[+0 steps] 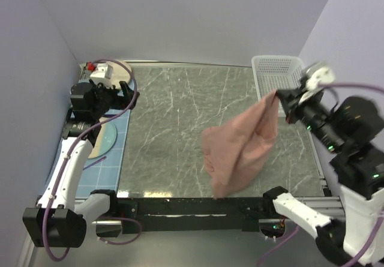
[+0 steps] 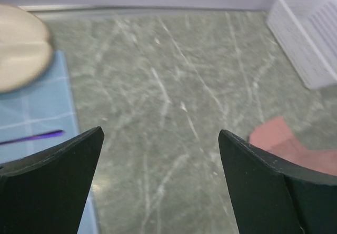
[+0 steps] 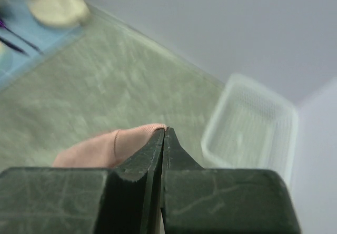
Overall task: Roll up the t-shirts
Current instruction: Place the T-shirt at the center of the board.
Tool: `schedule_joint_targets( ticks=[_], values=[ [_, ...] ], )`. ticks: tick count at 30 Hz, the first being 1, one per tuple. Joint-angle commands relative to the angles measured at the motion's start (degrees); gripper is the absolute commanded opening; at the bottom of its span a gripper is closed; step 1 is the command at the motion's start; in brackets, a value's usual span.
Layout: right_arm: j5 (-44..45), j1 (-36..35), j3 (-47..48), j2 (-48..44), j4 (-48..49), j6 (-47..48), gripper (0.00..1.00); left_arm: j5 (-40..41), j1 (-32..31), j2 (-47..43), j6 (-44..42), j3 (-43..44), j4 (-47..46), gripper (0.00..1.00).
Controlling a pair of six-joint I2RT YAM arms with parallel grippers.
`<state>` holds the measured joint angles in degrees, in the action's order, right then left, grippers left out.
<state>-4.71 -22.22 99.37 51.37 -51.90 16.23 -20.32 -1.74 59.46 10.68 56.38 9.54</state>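
Found R gripper (image 1: 283, 104) raised over right side of table (image 1: 174, 117), jaws pressed fully together w/ a fold of the pink t-shirt (image 1: 243, 150) pinched between the tips. Saw shirt hanging from that pinch as a crumpled, drooping bunch: top corner at the fingers, lower end reaching twd near edge of table by the front rail (image 1: 198, 206). Could not tell from top view whether bottom touched the surface. Recorded visible fabric as plain pink. Noted in R wrist view a hemmed edge of cloth emerging just left of the closed tips. Noted white mesh basket (image 1: 276, 69) at far right corner, just behind R gripper, apart from shirt. Found L gripper (image 1: 127, 96) at far left, over edge of blue mat (image 1: 114, 153), fingers spread wide, holding nothing. Saw in L wrist view bare marbled table between them, w/ a bit of pink cloth low at right. Logged beige disc (image 2: 21, 44) at far end of mat, blurred.
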Motion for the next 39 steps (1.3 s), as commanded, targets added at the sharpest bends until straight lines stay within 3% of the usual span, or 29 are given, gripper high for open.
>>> schedule_joint_targets(
  ticks=[1,5,8,12,17,27,31,33,34,37,39],
  values=[
    [6.0,9.5,-23.0,-9.2,7.3,2.6,0.0,-10.0,-1.6,2.0,4.5,-4.5,-1.4,0.99],
    [4.4,19.2,-38.7,-13.2,8.7,5.3,0.0,-10.9,-7.3,6.4,5.7,-6.1,-1.2,0.99],
    [6.3,24.8,-44.6,-13.6,10.9,5.1,0.0,-11.0,-13.8,11.3,4.3,-6.6,-1.1,0.98],
    [6.7,32.0,-46.3,-9.0,12.0,3.0,0.0,-7.8,-21.3,21.9,3.8,-2.3,1.0,0.98],
    [7.0,36.6,-45.5,-6.6,13.6,4.2,0.0,-7.6,-25.1,39.5,11.0,5.5,-0.4,0.99],
    [5.7,38.6,-45.6,-7.6,11.7,6.6,0.0,-7.0,-33.1,55.6,15.6,18.8,0.8,0.97],
    [4.9,38.6,-46.6,-7.7,11.6,6.8,0.0,-10.0,-34.1,61.5,15.9,22.4,1.3,0.69],
    [3.4,38.6,-47.0,-8.0,12.0,7.3,0.0,-10.8,-34.3,62.7,15.6,23.9,2.7,0.62],
    [2.7,38.6,-46.9,-8.0,12.1,7.5,0.0,-11.0,-34.3,62.7,15.4,24.0,2.6,0.44],
    [-0.8,38.5,-45.7,-7.5,12.3,8.6,0.0,-9.4,-34.0,59.1,13.1,24.1,5.2,0.01],
    [-4.9,38.1,-43.4,-7.3,12.1,10.3,0.0,-10.3,-31.9,54.8,11.8,21.9,6.3,0.01]
  ],
)
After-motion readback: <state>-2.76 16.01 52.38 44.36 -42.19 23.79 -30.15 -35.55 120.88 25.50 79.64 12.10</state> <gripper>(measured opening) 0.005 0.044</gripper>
